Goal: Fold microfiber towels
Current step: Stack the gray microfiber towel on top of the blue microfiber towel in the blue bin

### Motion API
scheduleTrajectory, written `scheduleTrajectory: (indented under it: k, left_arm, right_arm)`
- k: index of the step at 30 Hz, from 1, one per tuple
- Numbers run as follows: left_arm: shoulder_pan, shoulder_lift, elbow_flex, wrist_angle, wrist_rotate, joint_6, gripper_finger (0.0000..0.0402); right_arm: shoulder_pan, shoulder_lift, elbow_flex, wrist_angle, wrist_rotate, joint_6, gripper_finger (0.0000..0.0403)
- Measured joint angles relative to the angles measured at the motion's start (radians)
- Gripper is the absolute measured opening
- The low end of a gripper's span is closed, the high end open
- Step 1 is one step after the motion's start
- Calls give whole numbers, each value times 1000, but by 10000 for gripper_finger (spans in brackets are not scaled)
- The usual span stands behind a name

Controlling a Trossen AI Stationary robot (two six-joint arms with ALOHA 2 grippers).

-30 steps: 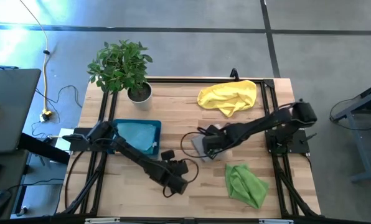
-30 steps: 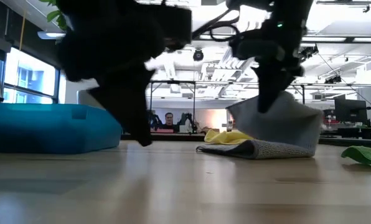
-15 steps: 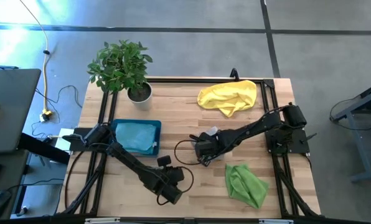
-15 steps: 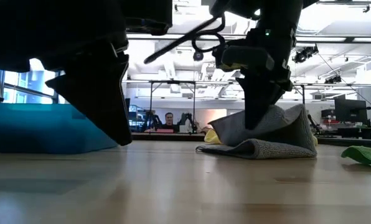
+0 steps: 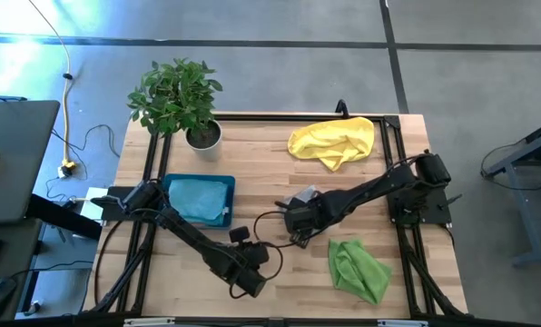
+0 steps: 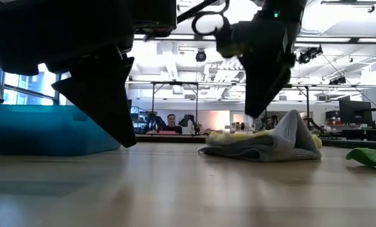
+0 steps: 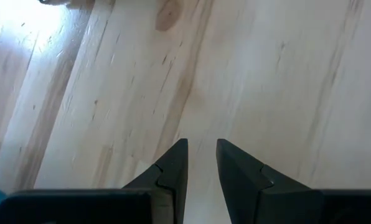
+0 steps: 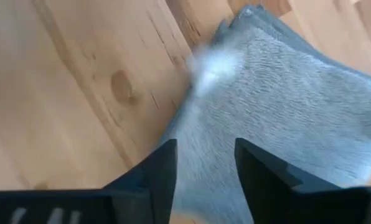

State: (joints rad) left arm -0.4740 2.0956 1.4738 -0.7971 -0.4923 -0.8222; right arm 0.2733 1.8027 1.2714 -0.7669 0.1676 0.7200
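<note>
Pale plank tabletop (image 5: 280, 163) bears a fuzzy grey towel (image 8: 279, 106), seemingly folded, below the right end effector's (image 8: 205, 163) parted fingers.

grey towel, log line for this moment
right gripper: open, above grey towel | towel: released, on table | left gripper: empty, over bare wood

From above, the grey towel (image 5: 304, 196) is mostly hidden under the right arm, with only a pale corner showing, so its folded shape cannot be read there. In the right wrist view it runs off the picture's edge, and its near edge is a blurred pale patch.

The right end effector (image 5: 291, 221) is too small and dark from above for its fingers to be told.

In the low view, the left arm (image 6: 81, 60) is a black blurred mass cut off at the top, hiding part of the teal tray (image 6: 30, 129).

The lime green towel (image 6: 370, 156) is cut by the frame's right edge.
</note>
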Motion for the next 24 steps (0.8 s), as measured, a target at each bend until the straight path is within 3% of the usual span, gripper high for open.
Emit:
scheduleTrajectory:
  k: [4, 9, 15, 18, 21, 24]
  left_arm:
    - [1, 0, 0, 7, -1, -26, 74]
    - [13, 0, 0, 25, -1, -39, 74]
    - [46, 0, 0, 59, 5, -39, 74]
    - [60, 0, 0, 74, 13, -39, 74]
    - [66, 0, 0, 86, 21, -39, 74]
    - [66, 0, 0, 90, 28, -35, 74]
  right_arm:
    - [34, -42, 16, -118, 29, -61, 168]
    - [80, -111, -21, -188, 155, -109, 168]
    - [64, -174, -159, -27, 213, -116, 169]
    - [35, -178, -268, 81, 165, -106, 169]
    - [19, -179, -351, 113, 67, -53, 169]
    - [17, -184, -388, 120, 44, -21, 169]
